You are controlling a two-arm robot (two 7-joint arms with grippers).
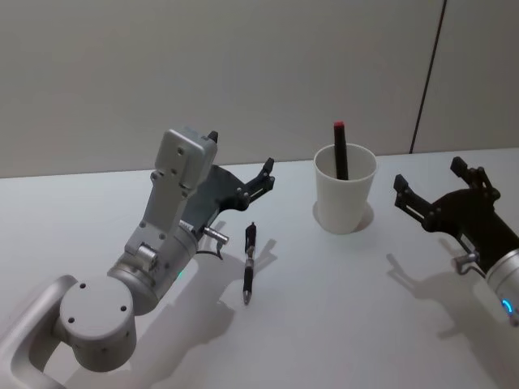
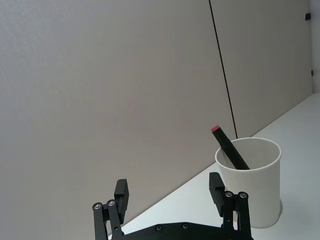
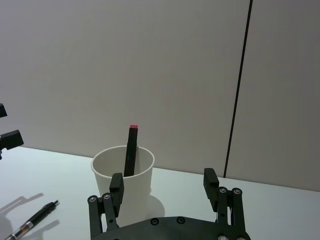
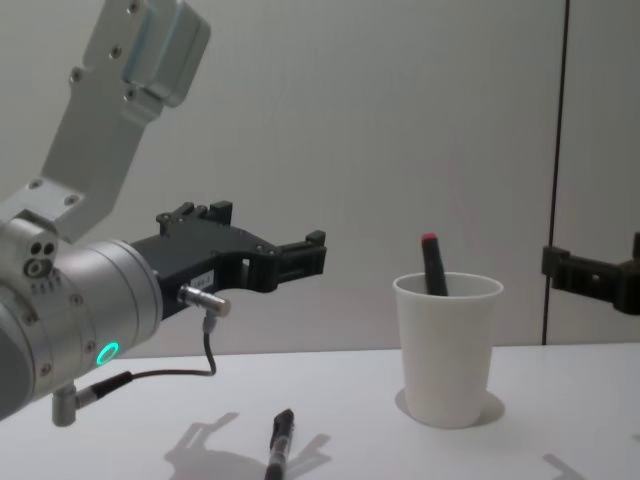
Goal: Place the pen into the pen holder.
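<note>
A black pen (image 1: 249, 263) (image 4: 280, 440) (image 3: 35, 220) lies flat on the white table, left of the pen holder. The pen holder (image 1: 345, 194) (image 2: 252, 190) (image 3: 135, 185) (image 4: 447, 350) is a plain white paper cup standing upright. Leaning inside it is a black pen with a red cap (image 1: 340, 150) (image 2: 229, 146) (image 3: 131, 150) (image 4: 433, 265). My left gripper (image 1: 240, 156) (image 2: 169, 185) (image 4: 268, 230) hovers open and empty above the table, just behind the lying pen. To the right of the cup my right gripper (image 1: 430, 174) (image 3: 163, 179) (image 4: 595, 258) hangs open and empty.
The white table (image 1: 324, 316) stretches around the cup and pen. A grey wall with a dark vertical seam (image 1: 428, 77) stands close behind the table's far edge.
</note>
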